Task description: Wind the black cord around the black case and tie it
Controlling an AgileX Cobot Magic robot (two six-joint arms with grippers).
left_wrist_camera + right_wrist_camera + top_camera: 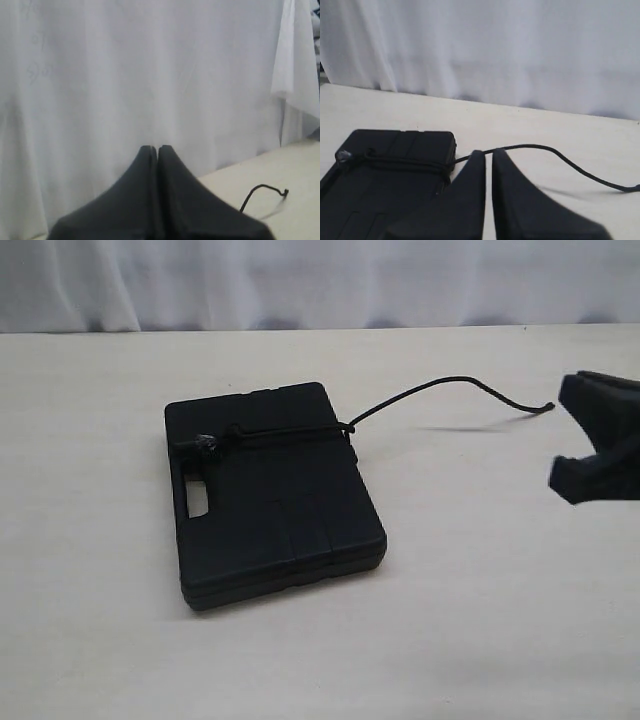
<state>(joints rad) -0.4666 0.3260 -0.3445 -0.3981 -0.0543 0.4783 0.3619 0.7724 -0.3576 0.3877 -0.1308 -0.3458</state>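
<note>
The black case (270, 510) lies flat in the middle of the table, handle slot toward its left edge. The black cord (450, 382) crosses the case's far part, with a knot (207, 443) near the left edge. Its free end arcs off the case's right side above the table. My right gripper (572, 440) hovers at the right, just past the cord's tip. In the right wrist view its fingertips (488, 152) stand a thin slit apart with nothing between them, and the cord (535, 146) runs beyond them from the case (395, 200). My left gripper (157, 147) is shut and empty, outside the exterior view.
The cream table top (480, 620) spreads on all sides of the case. A white curtain (320, 280) hangs along the far edge. The left wrist view faces that curtain (150, 75) and catches the cord's tip (260, 187) over the table.
</note>
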